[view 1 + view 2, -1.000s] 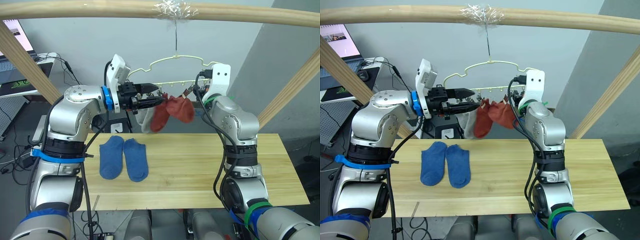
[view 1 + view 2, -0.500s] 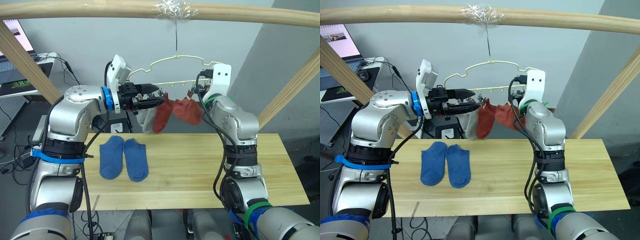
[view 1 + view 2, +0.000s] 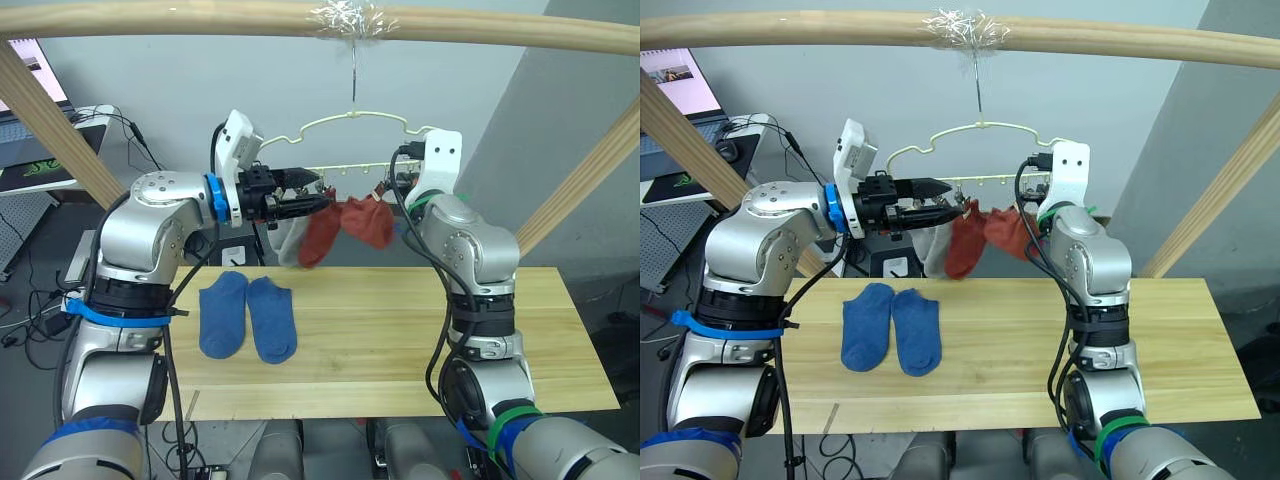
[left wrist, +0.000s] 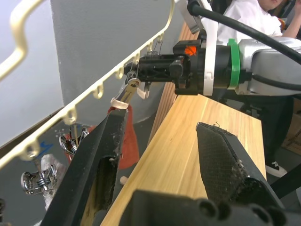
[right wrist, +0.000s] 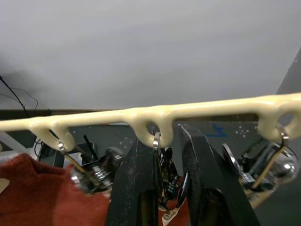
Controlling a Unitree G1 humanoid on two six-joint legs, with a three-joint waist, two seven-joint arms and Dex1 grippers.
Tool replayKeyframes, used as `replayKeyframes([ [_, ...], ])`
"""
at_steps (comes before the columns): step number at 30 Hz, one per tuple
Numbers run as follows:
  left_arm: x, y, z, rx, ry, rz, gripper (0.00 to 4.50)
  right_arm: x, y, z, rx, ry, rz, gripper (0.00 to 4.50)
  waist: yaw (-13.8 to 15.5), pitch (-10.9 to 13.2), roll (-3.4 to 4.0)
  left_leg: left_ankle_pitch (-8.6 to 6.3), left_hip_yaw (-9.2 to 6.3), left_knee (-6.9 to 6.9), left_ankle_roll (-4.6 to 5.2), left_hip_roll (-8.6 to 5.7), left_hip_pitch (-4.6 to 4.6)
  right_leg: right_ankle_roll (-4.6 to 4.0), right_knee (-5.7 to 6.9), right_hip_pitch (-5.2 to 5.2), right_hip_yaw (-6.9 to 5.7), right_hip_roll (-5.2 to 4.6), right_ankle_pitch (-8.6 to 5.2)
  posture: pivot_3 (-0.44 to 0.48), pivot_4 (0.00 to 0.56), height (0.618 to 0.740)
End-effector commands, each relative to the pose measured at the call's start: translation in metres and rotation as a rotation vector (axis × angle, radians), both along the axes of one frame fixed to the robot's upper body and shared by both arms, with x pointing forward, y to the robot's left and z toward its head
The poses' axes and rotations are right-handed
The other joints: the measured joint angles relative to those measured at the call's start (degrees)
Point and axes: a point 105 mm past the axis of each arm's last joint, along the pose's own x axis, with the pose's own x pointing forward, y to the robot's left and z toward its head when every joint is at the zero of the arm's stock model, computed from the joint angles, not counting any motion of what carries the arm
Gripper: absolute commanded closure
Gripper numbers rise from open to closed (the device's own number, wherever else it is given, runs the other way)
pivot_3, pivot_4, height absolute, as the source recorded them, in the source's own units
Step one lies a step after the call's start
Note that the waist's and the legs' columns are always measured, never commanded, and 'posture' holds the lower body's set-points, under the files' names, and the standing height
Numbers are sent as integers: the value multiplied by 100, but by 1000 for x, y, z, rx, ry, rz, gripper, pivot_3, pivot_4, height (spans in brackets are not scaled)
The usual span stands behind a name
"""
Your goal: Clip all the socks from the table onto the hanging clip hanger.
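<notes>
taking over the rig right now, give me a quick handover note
Left gripper: open, up at the clip hanger beside the rust-red socks.
Right gripper: closed on a clip under the hanger's bar.
Done: two rust-red socks hang from the clips; a light grey sock hangs behind them.
Left: two blue socks lie flat on the table, still to be clipped.

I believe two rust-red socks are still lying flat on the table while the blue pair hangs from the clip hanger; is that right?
Not quite, the colours are swapped. The left eye view shows two blue socks lying flat on the table, while the rust-red socks hang from the clip hanger.
</notes>
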Motion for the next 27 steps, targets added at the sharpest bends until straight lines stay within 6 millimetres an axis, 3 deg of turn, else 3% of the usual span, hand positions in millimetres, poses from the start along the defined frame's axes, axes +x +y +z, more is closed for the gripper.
replayKeyframes([
  [1,-5,-3,13,-19,-56,-18,1855,-3,-2,10,12,-40,-3,4093,0,0,0,0,0,0,0,0,0,0,0,0,0,0,0,88,174,740],
  [4,-5,-3,14,-19,-58,-18,1855,-3,-2,10,7,-39,-3,4093,0,0,0,0,0,0,0,0,0,0,0,0,0,0,0,88,174,740],
  [8,-4,-2,14,-20,-60,-15,1855,-2,-5,10,-7,-37,-23,2796,1,0,0,0,0,0,0,0,0,0,0,0,0,0,0,93,167,740],
  [20,-4,-3,14,-23,-60,-18,1855,-2,-7,11,-5,-41,-30,2796,-2,0,0,0,0,0,0,0,0,0,0,0,0,0,0,90,164,740],
  [27,-4,-2,13,-21,-62,-10,1855,-1,3,15,16,-45,2,2796,-2,0,0,0,0,0,0,0,0,0,0,0,0,0,0,97,164,740],
])
